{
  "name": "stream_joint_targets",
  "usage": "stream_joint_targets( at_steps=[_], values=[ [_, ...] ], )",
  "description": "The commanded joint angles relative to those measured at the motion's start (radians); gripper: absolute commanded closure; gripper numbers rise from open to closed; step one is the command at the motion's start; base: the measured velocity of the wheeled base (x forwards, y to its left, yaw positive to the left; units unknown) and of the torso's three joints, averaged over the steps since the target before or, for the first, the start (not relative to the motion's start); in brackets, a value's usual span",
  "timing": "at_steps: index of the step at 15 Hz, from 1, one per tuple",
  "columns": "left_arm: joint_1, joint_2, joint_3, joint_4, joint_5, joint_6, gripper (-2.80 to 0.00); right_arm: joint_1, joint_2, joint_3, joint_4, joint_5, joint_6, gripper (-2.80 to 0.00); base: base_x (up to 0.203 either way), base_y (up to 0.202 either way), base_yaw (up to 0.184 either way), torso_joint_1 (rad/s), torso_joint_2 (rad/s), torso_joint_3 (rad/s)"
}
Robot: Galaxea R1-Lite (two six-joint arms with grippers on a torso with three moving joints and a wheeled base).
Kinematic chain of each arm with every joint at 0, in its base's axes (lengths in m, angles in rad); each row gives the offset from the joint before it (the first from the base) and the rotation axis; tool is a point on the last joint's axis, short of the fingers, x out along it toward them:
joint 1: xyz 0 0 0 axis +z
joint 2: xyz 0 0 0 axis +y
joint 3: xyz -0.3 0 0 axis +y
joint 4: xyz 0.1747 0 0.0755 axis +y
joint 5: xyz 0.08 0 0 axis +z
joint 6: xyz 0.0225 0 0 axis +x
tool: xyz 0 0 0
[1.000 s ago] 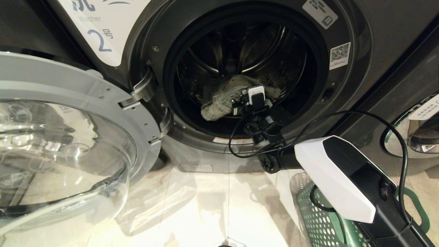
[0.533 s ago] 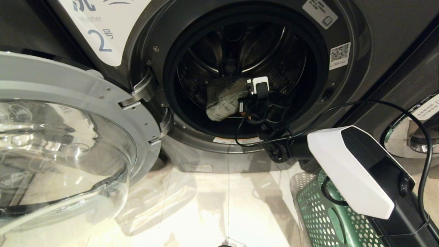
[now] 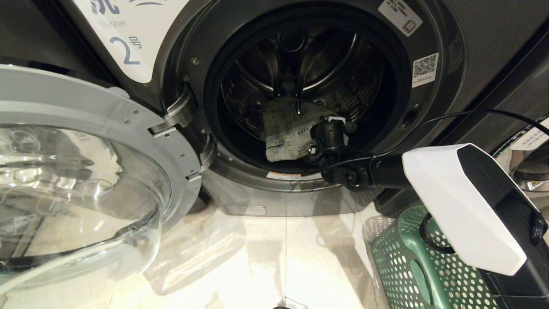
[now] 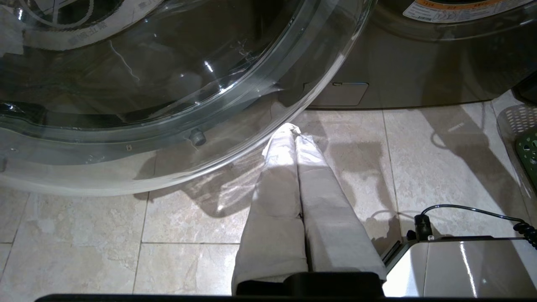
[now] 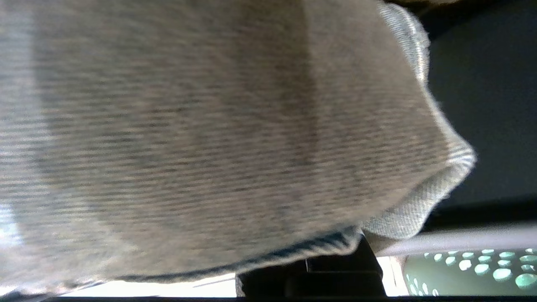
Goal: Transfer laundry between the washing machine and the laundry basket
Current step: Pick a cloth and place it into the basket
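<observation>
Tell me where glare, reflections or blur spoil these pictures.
Head view: reflections streak the glass door, and the floor shines. Left wrist view: highlights on the door. Right wrist view: grey garment fills the picture, blurred; floor strip blown out.

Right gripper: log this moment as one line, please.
right gripper: shut on grey-green garment, in washing machine doorway | left gripper: shut, parked over floor | laundry basket: right of door

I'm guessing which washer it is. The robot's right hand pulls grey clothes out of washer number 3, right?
Not quite. The label in the head view says 2, not 3. The right hand is shut on the grey clothes at that washer's open door.
</observation>
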Motion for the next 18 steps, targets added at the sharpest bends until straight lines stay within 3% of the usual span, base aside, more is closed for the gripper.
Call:
stream_joint_targets(
  at_steps=[1,4,10,12,15,18],
  values=[
    [0.0,0.002,0.0,0.0,0.0,0.0,0.0,0.022,-0.023,0.002,-0.036,0.0,-0.014,0.0,0.0,0.0,0.0,0.0,0.0,0.0],
    [0.0,0.002,0.0,0.0,0.0,0.0,0.0,0.038,-0.043,0.004,-0.007,0.043,-0.015,0.0,0.0,0.0,0.0,0.0,0.0,0.0],
    [0.0,0.002,0.0,0.0,0.0,0.0,0.0,0.04,0.002,-0.004,-0.05,0.049,-0.008,0.0,0.0,0.0,0.0,0.0,0.0,0.0],
    [0.0,0.002,0.0,0.0,0.0,0.0,0.0,0.04,0.038,-0.014,-0.219,0.049,-0.032,0.0,0.0,0.0,0.0,0.0,0.0,0.0],
    [0.0,0.002,0.0,0.0,0.0,0.0,0.0,0.041,0.069,-0.018,-0.572,0.062,-0.213,0.0,0.0,0.0,0.0,0.0,0.0,0.0],
    [0.0,0.002,0.0,0.0,0.0,0.0,0.0,0.05,0.077,-0.016,-0.913,0.186,-0.391,0.0,0.0,0.0,0.0,0.0,0.0,0.0]
  ],
)
